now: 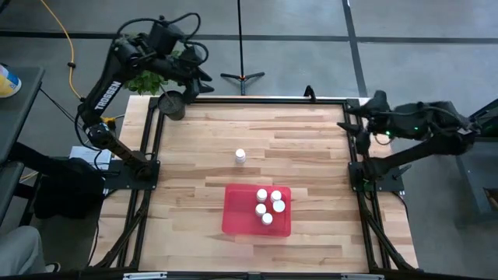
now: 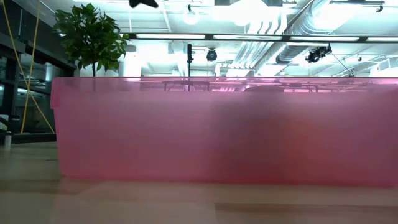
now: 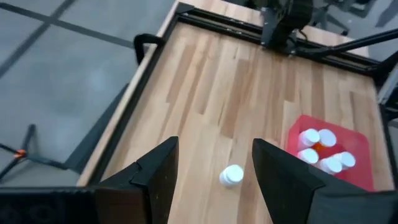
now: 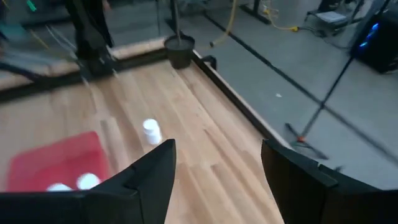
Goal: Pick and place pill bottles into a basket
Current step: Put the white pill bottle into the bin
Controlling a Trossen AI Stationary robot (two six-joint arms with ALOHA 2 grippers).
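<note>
One white pill bottle (image 1: 240,155) stands upright on its base on the wooden table, beyond the red basket (image 1: 236,211); it also shows in the left wrist view (image 3: 232,175) and the right wrist view (image 4: 151,130). Several more bottles (image 1: 269,206) stand inside the basket, toward its right side. My left gripper (image 1: 204,81) is open and empty, high over the table's far left corner. My right gripper (image 1: 348,117) is open and empty at the table's far right edge. In the low view the basket's wall (image 2: 224,130) fills the picture.
A small dark round pot (image 1: 171,104) with a green plant behind it stands at the far left corner. A black frame rail (image 1: 249,99) runs around the table. A tripod stand (image 1: 241,76) is on the floor beyond the far edge.
</note>
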